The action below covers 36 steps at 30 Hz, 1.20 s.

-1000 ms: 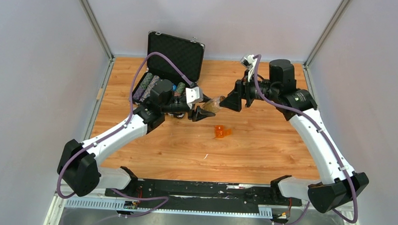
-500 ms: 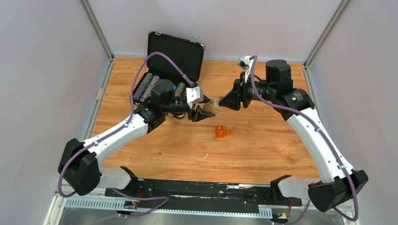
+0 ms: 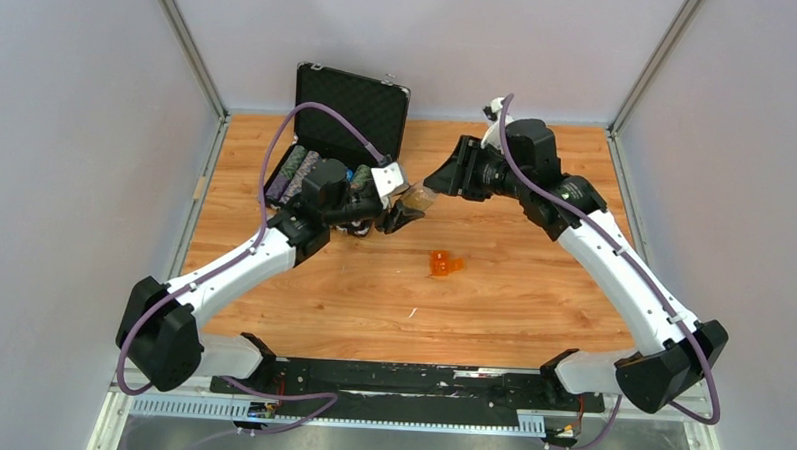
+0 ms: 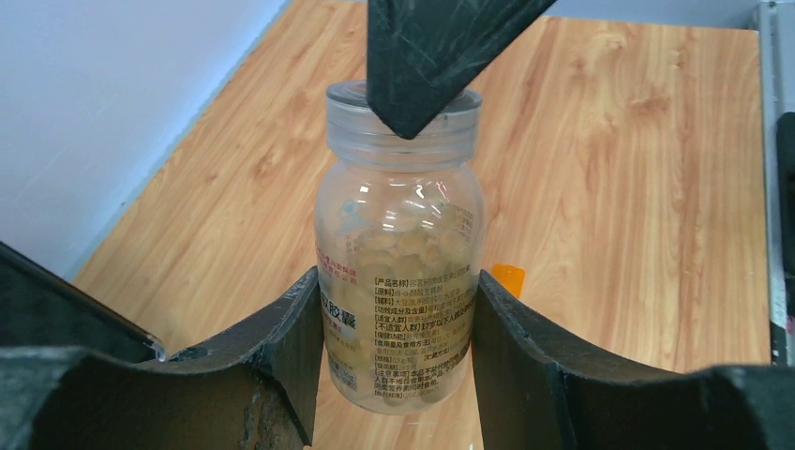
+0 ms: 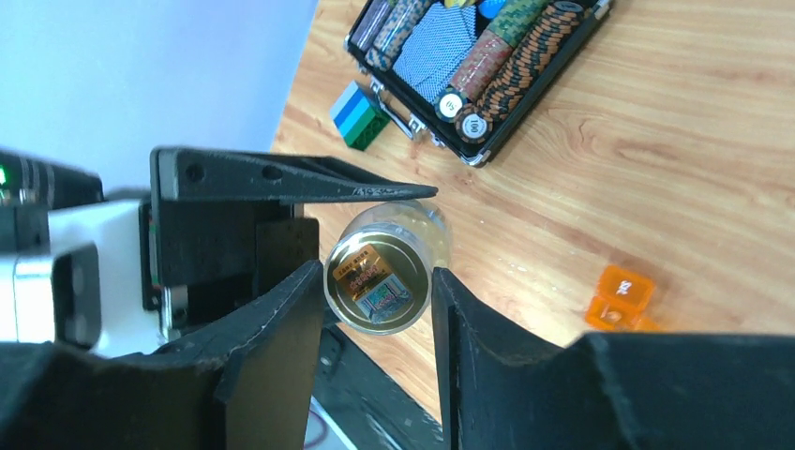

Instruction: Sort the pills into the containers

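Left wrist view: we see the pill bottle, full of pale pills, with its lid on.
Left gripper: it squeezes the fat middle of the pill bottle, one finger on each side.
Right gripper: its fingers press on both sides of the lid, so we think it has hold of the lid.
Where the bottle is: up in the air, over the back half of the worktop, about midway between the left and right edges.
Which way it points: its long way runs straight from the left gripper to the right gripper, lid end toward the right arm.
Containers: the little orange boxes sit near the middle of the worktop, on the near-edge side of the bottle. Nothing touches them.
Black case: open, by the back left corner.
Step we think we are on: getting the lid off.
What the next move needs: the right gripper turns around that long line while the left one grips tight.
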{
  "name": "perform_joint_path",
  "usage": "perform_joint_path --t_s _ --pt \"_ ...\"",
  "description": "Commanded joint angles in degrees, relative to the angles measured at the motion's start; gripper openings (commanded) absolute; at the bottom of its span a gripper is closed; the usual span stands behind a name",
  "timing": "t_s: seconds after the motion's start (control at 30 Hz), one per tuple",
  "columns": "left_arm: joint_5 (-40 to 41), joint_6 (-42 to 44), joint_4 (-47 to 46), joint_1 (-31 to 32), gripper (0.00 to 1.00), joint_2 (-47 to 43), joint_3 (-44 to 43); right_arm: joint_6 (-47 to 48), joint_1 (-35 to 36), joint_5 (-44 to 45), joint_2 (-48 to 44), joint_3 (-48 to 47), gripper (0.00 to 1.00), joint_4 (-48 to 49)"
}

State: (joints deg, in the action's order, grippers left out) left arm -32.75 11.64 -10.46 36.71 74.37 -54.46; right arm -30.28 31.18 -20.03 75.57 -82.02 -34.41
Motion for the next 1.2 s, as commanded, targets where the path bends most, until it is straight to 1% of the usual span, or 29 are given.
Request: perform_joint_path --t_s 0.0,0.07,0.13,0.17,0.2,0.27,0.37,0.43,0.5,0.6,0.77,0.9,1.0,1.17 --pt "6.13 0.47 -6.68 0.84 0.00 -1.67 -0.55 -18.47 2.97 4.83 0.47 -3.86 0.23 0.04" --pt "6.96 0.56 -6.53 0.82 0.00 -1.68 -0.41 -17.77 3.01 5.47 0.27 -5.12 0.44 -0.21" --pt "7.43 0.53 -6.29 0.83 0.00 -1.75 -0.35 -15.12 2.73 7.02 -0.68 -5.89 0.63 -0.31" --pt "7.42 0.46 -6.19 0.89 0.00 -1.80 -0.27 -13.47 2.36 7.62 -1.37 -6.14 0.69 -0.30" --pt "7.30 0.43 -6.17 0.85 0.00 -1.95 -0.24 -11.47 1.68 7.57 -2.29 -6.24 0.74 -0.25" --pt "6.44 0.25 -6.06 0.82 0.00 -2.17 -0.14 -5.66 -0.40 4.29 -3.56 -6.54 0.77 -0.10" --pt "3.83 0.29 -5.55 0.88 0.00 -2.39 -0.12 9.00 -2.44 -4.89 -5.16 -6.36 0.82 -0.48" --pt "1.34 0.60 -5.19 0.85 0.00 -2.69 -0.17 19.76 -2.59 -11.39 -6.07 -5.83 0.84 -3.35" --pt "-1.73 0.82 -4.59 0.82 0.00 -2.81 -0.43 26.51 -2.61 -13.51 -6.65 -5.18 0.86 -6.41" --pt "-5.78 0.74 -3.54 0.82 0.00 -2.74 -1.08 33.84 -2.66 -14.64 -6.31 -5.11 0.87 -10.73" --pt "-11.72 0.06 -3.32 0.84 0.00 -2.82 -1.33 41.14 -2.66 -17.28 -4.47 -6.36 0.85 -15.84" --pt "-14.62 -0.14 -2.51 0.84 0.00 -2.49 -1.71 45.15 -2.73 -21.05 -3.48 -7.84 0.82 -18.72" --pt "-16.11 0.36 -0.71 0.82 0.00 -2.17 -2.42 46.44 -2.60 -19.67 -1.89 -9.19 0.80 -21.07" --pt "-18.00 1.03 1.63 0.83 0.00 -1.91 -3.20 47.30 -2.61 -18.46 -1.15 -8.80 0.77 -20.97"
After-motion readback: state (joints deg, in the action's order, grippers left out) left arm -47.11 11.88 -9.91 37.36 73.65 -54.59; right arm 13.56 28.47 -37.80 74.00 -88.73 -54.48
